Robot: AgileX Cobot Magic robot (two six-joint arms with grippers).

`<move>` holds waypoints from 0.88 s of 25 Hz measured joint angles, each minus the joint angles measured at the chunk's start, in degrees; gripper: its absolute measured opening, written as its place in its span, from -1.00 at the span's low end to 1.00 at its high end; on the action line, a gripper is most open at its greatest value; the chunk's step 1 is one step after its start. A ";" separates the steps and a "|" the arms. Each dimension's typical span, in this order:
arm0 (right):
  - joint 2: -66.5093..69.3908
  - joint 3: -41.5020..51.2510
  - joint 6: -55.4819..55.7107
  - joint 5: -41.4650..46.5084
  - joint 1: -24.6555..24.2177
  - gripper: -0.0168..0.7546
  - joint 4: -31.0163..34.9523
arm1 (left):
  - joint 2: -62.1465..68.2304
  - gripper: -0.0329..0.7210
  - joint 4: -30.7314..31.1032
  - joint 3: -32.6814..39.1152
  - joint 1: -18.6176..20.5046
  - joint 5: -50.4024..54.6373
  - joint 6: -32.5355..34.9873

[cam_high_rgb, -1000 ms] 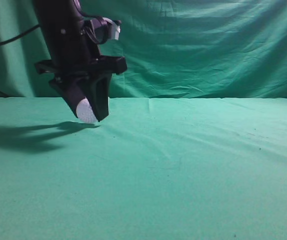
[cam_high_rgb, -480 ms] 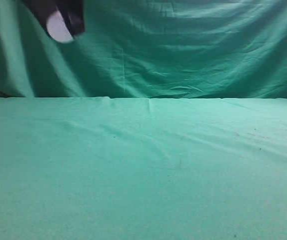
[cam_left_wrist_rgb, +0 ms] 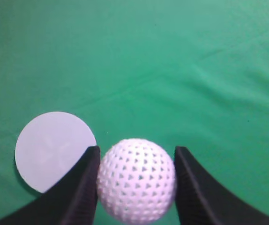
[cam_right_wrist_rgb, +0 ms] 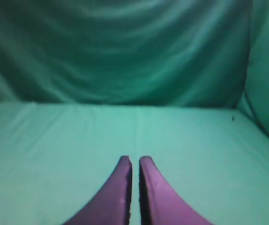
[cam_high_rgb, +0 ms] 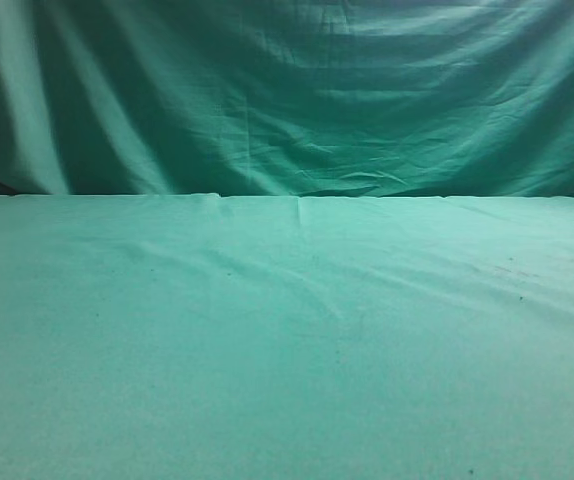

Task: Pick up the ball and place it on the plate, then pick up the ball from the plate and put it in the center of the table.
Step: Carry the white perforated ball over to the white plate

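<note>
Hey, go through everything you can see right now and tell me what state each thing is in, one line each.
ball: gripped between the left tool's two fingers, held above the table.
left tool: shut on the ball.
right tool: shut, holding nothing, fingers almost touching.
plate: flat on the cloth, nothing on it, partly hidden by a left finger.
table: covered in wrinkled green cloth.

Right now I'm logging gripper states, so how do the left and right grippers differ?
The left gripper is shut on the ball, its dark fingers spread to the ball's width; the right gripper holds nothing, fingers nearly touching. The left looks down at the table and a white plate; the right faces the backdrop. Both are out of the exterior view.
</note>
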 joint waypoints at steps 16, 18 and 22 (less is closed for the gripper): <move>6.54 -12.51 3.58 12.72 0.00 -0.82 14.03 | -0.52 -0.12 -6.01 3.96 16.38 -4.26 0.96; 10.30 -15.17 2.01 18.36 0.00 -0.82 14.86 | -0.56 -0.12 -6.01 5.69 16.50 -5.71 0.99; 15.89 -17.58 -1.61 21.91 0.00 -0.82 14.98 | -0.79 -0.12 -6.14 14.06 16.50 -10.53 1.08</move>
